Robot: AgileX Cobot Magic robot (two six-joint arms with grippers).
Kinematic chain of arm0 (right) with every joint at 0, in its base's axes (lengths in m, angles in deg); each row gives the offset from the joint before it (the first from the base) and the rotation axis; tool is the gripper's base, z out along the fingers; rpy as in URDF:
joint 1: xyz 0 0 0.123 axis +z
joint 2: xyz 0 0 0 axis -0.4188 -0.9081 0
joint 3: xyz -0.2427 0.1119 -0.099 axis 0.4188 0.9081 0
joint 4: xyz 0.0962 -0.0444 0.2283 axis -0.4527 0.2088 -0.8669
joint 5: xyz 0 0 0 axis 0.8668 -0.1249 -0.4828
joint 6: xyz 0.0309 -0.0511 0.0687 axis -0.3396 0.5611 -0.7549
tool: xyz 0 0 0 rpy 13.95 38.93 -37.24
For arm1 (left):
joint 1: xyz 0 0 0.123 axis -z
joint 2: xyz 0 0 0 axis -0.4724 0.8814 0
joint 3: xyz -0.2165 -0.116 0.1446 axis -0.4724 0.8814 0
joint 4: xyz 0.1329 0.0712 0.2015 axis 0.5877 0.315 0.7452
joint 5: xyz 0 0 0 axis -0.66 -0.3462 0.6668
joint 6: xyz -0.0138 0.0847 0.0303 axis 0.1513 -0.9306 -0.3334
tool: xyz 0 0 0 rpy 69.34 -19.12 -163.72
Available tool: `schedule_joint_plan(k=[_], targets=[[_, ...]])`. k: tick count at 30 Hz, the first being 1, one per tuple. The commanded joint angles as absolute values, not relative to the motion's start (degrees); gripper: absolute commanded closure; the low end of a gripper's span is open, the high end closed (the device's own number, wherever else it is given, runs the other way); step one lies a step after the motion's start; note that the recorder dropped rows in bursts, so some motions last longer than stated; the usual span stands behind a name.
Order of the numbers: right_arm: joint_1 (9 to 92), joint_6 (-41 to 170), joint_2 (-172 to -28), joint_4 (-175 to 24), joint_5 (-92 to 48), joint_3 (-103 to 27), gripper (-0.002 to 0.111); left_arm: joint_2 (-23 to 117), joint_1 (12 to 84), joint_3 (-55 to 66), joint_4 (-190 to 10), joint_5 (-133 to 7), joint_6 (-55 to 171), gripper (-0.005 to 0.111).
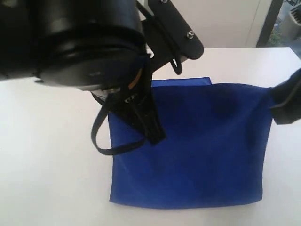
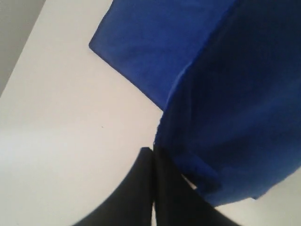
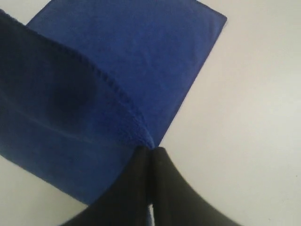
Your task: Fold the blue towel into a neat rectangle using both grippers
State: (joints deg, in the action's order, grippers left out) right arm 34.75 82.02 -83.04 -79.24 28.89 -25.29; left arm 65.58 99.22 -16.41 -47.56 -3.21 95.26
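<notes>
blue towel (image 1: pixel 207 150) is laid on the tabletop (image 1: pixel 51 179), upper layer raised | left claw (image 2: pixel 153 154) is clamped on the raised edge | right claw (image 3: pixel 150 151) is clamped on its other end | long edge is stretched between both claws

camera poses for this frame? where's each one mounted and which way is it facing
Exterior: high, tilted down at white table and royal-blue cloth towel; left arm's black housing fills upper left, left gripper over the towel, right gripper at right edge.
Left wrist: on left arm, looks along its shut fingers at lifted towel.
Right wrist: on right arm, looks along shut fingers pinching towel's hem.
Shared: all show towel and table.
</notes>
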Motion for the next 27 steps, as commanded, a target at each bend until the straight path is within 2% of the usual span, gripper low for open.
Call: schedule_joint_plan(k=[1,11,27], targets=[[35.0,82.2,-87.1,-77.6,21.6,-24.9,0.108,67.8,94.3,-15.8,-45.8,-7.5,96.8,0.107],[35.0,80.3,-99.0,-72.0,9.5,-24.9,0.108,70.4,85.5,-15.8,-45.9,-19.0,97.0,0.107],[35.0,75.7,-110.3,-66.4,2.6,-31.6,0.108,74.8,76.2,-15.8,-45.9,-31.3,99.9,0.107]])
